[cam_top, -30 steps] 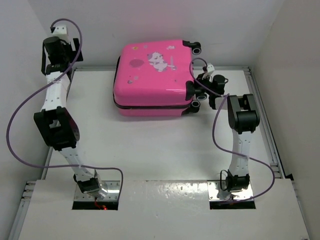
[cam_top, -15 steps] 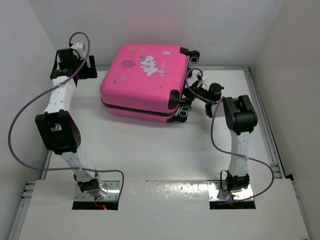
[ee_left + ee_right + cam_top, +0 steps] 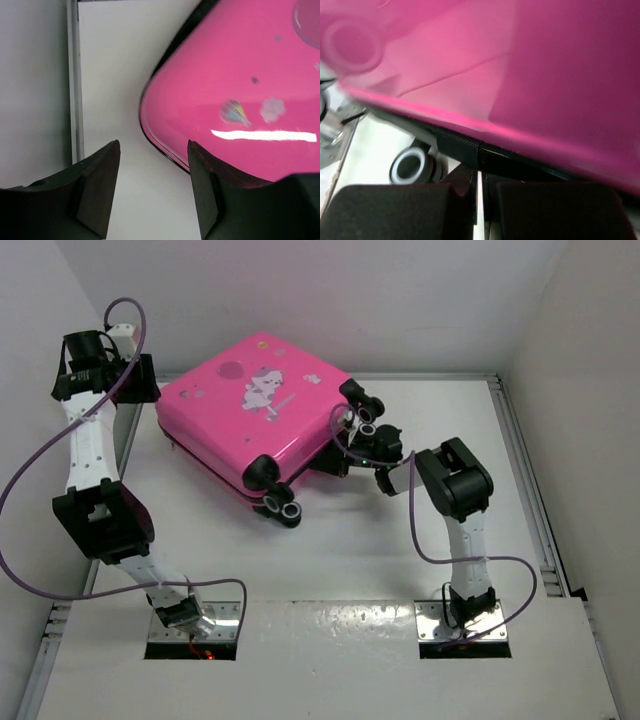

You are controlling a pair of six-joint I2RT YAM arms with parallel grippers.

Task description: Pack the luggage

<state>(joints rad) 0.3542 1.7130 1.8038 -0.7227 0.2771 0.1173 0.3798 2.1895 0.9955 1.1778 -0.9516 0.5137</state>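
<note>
The luggage (image 3: 250, 410) is a shut hot-pink hard-shell suitcase with a white cartoon print. It lies flat and diagonal at the back left of the table, with black wheels (image 3: 282, 508) toward the front. My left gripper (image 3: 148, 388) is open and empty at its left corner. In the left wrist view my left gripper (image 3: 152, 192) hovers over the table and the pink shell (image 3: 240, 75) fills the right. My right gripper (image 3: 350, 452) sits at the wheel-side edge. In the right wrist view my right gripper (image 3: 480, 200) is shut against the black zipper band (image 3: 460, 145) under the shell (image 3: 530, 60). Nothing shows between the pads.
White walls enclose the table on the left, back and right. Metal rails (image 3: 520, 470) run along the table edges, one beside my left gripper (image 3: 74, 75). A suitcase wheel (image 3: 410, 167) is just left of my right fingers. The raised front panel (image 3: 330, 660) carries both arm bases.
The suitcase has slid left and turned clockwise, so its wheels now point toward the front. My right gripper moved left with it. My left arm swung outward to the suitcase's left corner.
</note>
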